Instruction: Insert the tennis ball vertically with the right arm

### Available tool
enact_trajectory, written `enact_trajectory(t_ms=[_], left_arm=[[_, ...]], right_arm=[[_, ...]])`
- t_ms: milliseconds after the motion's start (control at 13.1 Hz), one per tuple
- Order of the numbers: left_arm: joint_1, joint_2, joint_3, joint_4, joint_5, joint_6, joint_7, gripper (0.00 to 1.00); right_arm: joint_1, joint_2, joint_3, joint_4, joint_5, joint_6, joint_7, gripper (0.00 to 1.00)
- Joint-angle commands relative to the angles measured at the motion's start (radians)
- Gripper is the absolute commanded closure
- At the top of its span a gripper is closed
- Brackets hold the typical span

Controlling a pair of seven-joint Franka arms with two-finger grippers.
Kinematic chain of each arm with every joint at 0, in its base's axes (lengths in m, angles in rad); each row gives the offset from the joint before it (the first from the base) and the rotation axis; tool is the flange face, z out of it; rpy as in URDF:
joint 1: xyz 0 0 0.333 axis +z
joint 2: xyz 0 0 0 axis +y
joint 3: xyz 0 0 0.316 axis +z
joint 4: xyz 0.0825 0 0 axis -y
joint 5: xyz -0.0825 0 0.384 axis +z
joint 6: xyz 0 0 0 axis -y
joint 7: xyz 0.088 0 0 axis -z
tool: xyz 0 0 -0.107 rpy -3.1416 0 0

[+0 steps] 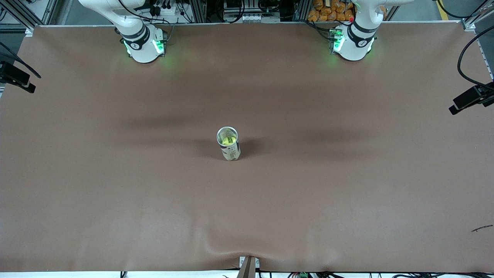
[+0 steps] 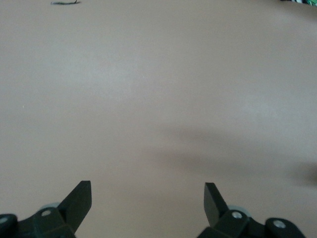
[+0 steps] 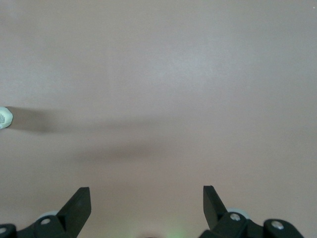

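Note:
An upright can (image 1: 228, 143) stands in the middle of the brown table, its top open. A yellow-green tennis ball (image 1: 227, 140) sits inside it, below the rim. In the front view the two arms' bases show, and both grippers are at the side edges of that view. In the right wrist view my right gripper (image 3: 146, 198) is open and empty over bare table, with the can (image 3: 4, 117) just showing at the picture's edge. In the left wrist view my left gripper (image 2: 147, 196) is open and empty over bare table.
The right arm's base (image 1: 142, 46) and the left arm's base (image 1: 353, 42) stand at the table's edge farthest from the front camera. My black grippers (image 1: 17, 79) (image 1: 471, 98) stick in at both ends. A small dark scrap (image 1: 481, 228) lies near the left arm's end.

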Motion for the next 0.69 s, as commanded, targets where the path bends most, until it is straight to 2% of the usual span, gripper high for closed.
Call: enact_trajectory(t_ms=[0,229,611], left_arm=[[-0.002,-0.020,-0.004,-0.002,-0.001,-0.014,0.080,0.00],[-0.002,-0.021,-0.082,0.010,0.002,-0.024,-0.010,0.00],[-0.002,-0.017,-0.085,0.017,0.010,-0.022,-0.004,0.00]], right_arm=[[0.021,0.019,-0.006,0.017,0.015,-0.008,0.008,0.00],[0.032,0.020,-0.006,0.017,0.015,-0.009,0.008,0.00],[0.029,0.020,-0.006,0.019,0.015,-0.009,0.008,0.00]])
